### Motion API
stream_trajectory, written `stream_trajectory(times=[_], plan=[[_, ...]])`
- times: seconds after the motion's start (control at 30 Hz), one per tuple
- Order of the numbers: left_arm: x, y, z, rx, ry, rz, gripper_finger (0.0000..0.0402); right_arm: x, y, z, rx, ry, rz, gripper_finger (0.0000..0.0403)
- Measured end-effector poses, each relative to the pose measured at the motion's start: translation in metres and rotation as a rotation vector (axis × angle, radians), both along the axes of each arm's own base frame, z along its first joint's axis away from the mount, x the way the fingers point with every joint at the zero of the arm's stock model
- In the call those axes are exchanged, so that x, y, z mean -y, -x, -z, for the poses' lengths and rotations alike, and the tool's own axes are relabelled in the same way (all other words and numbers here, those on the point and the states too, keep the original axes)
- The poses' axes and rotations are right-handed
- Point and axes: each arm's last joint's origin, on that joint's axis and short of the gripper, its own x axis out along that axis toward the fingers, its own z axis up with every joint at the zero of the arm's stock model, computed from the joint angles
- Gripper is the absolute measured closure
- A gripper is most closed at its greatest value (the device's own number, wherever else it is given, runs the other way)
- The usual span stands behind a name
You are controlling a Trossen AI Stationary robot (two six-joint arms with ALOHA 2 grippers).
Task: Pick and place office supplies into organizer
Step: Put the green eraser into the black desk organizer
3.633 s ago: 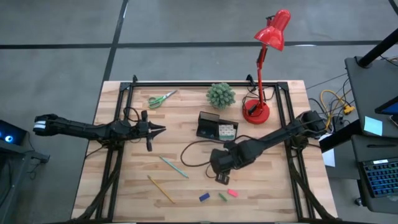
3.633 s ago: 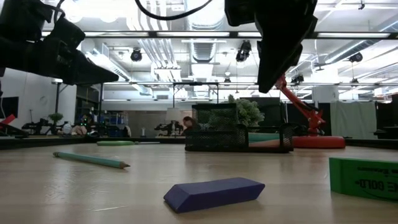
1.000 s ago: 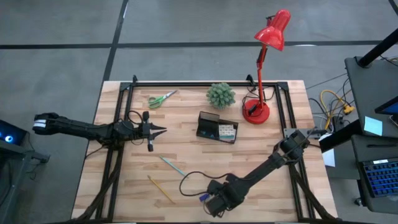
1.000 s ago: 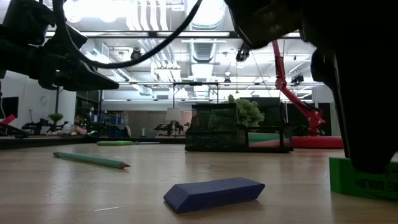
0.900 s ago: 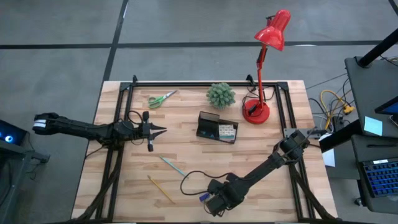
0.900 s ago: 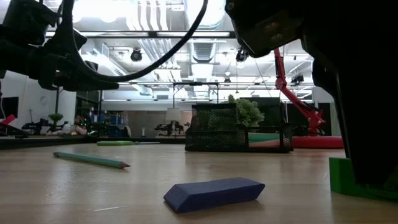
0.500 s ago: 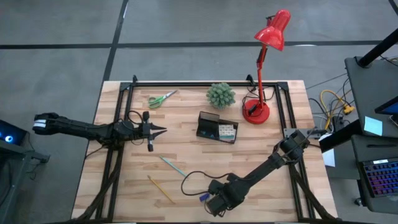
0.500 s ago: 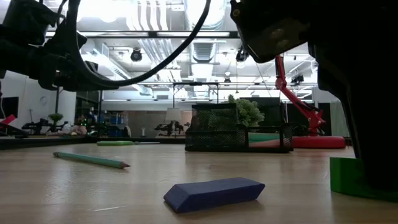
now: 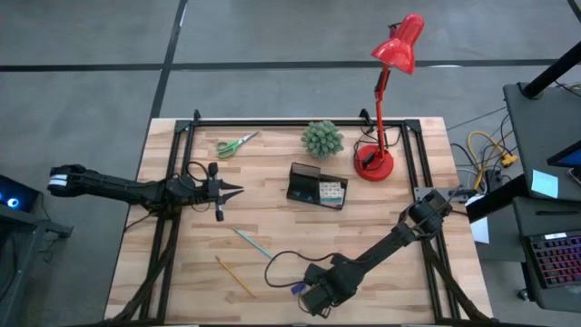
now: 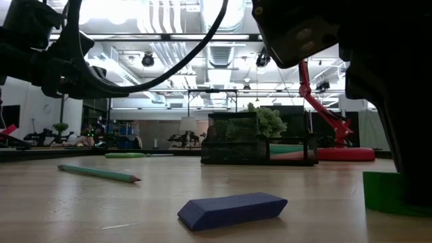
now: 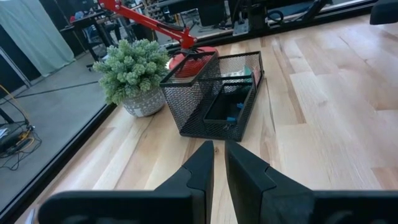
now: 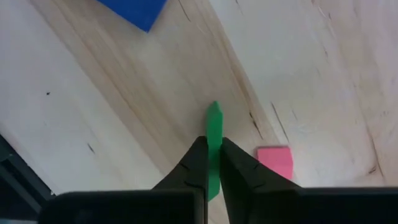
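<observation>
My right gripper [image 9: 313,300] is low at the table's near edge, shut on a small green piece [image 12: 213,134], which also shows in the low view [image 10: 388,192]. A blue piece [image 10: 233,209] and a pink piece [image 12: 275,163] lie flat on the table beside it. The black mesh organizer [image 9: 318,186] stands mid-table with a white dotted cube [image 9: 330,191] inside. Green-handled scissors [image 9: 236,143], a teal pen [image 9: 252,242] and a yellow pencil [image 9: 234,275] lie on the wood. My left gripper [image 9: 238,190] hovers shut and empty left of the organizer. My right gripper pinches the green piece's two broad faces [image 12: 214,144] between its two fingers, coming from above and pointing down. The piece stands on edge between the fingers. Its lower edge [image 10: 385,210] is at the tabletop; I cannot tell whether it is clear of the wood.
A spiky potted plant [image 9: 322,138] and a red desk lamp [image 9: 374,163] stand behind the organizer at the far side. A black cable [image 9: 281,259] loops over the table near my right arm. The table's near edge lies close to my right gripper.
My right gripper has come down low at the near edge. In the low view the green piece has shifted a little toward the table's right under it.
</observation>
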Motion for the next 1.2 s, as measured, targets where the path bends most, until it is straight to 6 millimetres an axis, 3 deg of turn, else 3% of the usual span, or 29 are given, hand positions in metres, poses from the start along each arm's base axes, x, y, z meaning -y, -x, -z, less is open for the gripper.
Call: stream_trajectory(times=[0.2,0.43,0.73,1.03,1.2], plan=[[0.000,0.000,0.000,0.005,0.006,0.005,0.0375,0.010,-0.007,-0.002,0.008,0.008,-0.042,0.0388],[0.001,0.001,-0.001,0.013,0.009,0.017,0.0375,0.043,-0.025,-0.006,0.043,0.069,-0.137,0.0389],[0.001,0.001,-0.002,0.025,0.011,0.017,0.0375,0.107,-0.044,-0.033,0.089,0.251,-0.301,0.0389],[0.000,0.002,-0.005,0.057,0.037,0.013,0.0375,0.196,-0.055,-0.079,0.152,0.357,-0.447,0.0390],[0.000,0.002,-0.011,0.109,0.015,0.017,0.0375,0.232,-0.060,-0.084,0.177,0.386,-0.438,0.0390]])
